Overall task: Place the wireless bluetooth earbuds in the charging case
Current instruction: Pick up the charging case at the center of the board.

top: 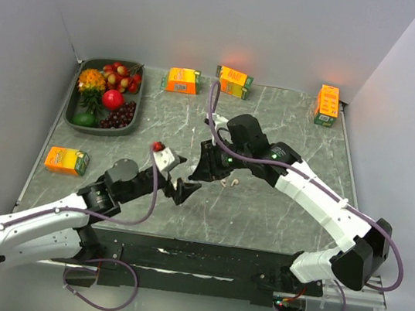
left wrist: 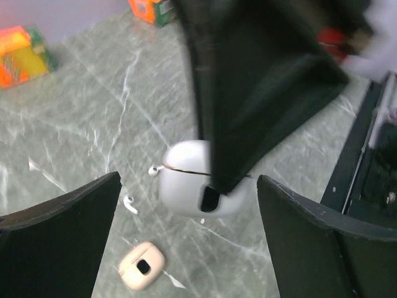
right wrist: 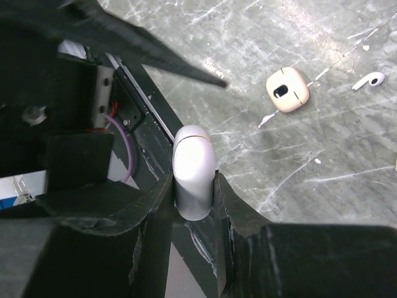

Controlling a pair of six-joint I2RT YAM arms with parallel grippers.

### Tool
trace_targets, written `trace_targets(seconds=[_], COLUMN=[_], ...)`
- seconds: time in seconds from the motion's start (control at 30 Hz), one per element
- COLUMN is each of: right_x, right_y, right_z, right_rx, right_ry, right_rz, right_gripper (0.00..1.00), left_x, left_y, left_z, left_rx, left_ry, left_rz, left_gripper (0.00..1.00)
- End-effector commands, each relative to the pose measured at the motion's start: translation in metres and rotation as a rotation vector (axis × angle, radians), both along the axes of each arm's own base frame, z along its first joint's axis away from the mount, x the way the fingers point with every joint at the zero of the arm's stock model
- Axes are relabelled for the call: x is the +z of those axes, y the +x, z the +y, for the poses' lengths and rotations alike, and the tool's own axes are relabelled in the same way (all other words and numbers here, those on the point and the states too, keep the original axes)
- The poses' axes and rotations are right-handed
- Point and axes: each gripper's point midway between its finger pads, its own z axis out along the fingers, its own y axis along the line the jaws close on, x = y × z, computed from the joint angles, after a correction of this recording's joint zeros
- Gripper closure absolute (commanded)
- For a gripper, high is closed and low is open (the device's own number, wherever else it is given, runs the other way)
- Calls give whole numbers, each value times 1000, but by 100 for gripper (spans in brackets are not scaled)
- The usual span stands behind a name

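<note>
My right gripper (right wrist: 194, 180) is shut on a white rounded charging case (right wrist: 193, 164) with a seam and a dark hole, and holds it well above the table. That case (left wrist: 183, 180) also shows in the left wrist view, pinched by a black right finger (left wrist: 248, 93). Two tiny white stemmed earbuds (left wrist: 155, 169) (left wrist: 129, 203) lie on the table just left of it. One earbud (right wrist: 368, 79) shows in the right wrist view. My left gripper (left wrist: 188, 208) is open and empty, close in front of the case. In the top view the grippers (top: 184, 190) (top: 207, 169) nearly meet.
A beige rounded-square piece (left wrist: 141, 266) (right wrist: 287, 89) with a hole lies near the earbuds. Orange cartons stand at the back (top: 182, 80) (top: 233, 81) (top: 327, 104) and at the left (top: 65, 159). A tray (top: 74, 115) of toy fruit is at the back left.
</note>
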Motion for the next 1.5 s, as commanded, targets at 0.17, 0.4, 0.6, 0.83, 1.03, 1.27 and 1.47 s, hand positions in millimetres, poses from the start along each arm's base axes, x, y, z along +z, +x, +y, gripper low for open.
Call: trace_targets(seconds=[0.17, 0.4, 0.6, 0.83, 1.03, 1.27, 1.47], right_x=[48, 62, 66, 68, 68, 65, 49], right_y=[2, 9, 15, 16, 4, -13, -13], right_z=[-7, -15, -18, -24, -20, -18, -20], right_rx=[-24, -76, -102, -116, -55, 2, 8], right_ry=[72, 89, 89, 83, 100, 111, 63], right_rz=[-126, -160, -173, -167, -99, -23, -7], right_gripper=[100, 100, 100, 100, 100, 100, 100], left_x=[13, 9, -3, 12, 1, 8, 22], left_y=[38, 30, 19, 10, 12, -2, -2], left_z=[-1, 1, -11, -9, 13, 30, 23], left_rx=[271, 283, 206, 136, 216, 185, 172], left_ry=[-115, -232, -222, -126, -7, -62, -116], left_rz=[323, 445, 497, 373, 77, -287, -314], left_gripper=[4, 4, 25, 4, 7, 11, 16])
